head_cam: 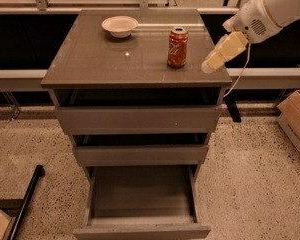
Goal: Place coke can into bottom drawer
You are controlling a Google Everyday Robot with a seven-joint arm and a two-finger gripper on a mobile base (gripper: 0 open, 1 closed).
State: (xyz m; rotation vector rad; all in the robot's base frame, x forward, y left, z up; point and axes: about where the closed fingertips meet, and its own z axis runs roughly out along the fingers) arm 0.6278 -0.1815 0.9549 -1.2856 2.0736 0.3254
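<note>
The coke can (177, 47) stands upright on the grey-brown cabinet top (100, 59), right of the middle. The bottom drawer (140, 204) is pulled out wide and its inside is bare. My gripper (210, 65) hangs on the white arm from the upper right, above the cabinet top's right edge. It is to the right of the can and a little lower in the picture, and does not touch it.
A white bowl (119, 26) sits at the back left of the cabinet top. The two shallower drawers (140, 119) above stand slightly out. A cardboard box (296, 121) is on the floor at the right. A black bar (25, 204) lies at the lower left.
</note>
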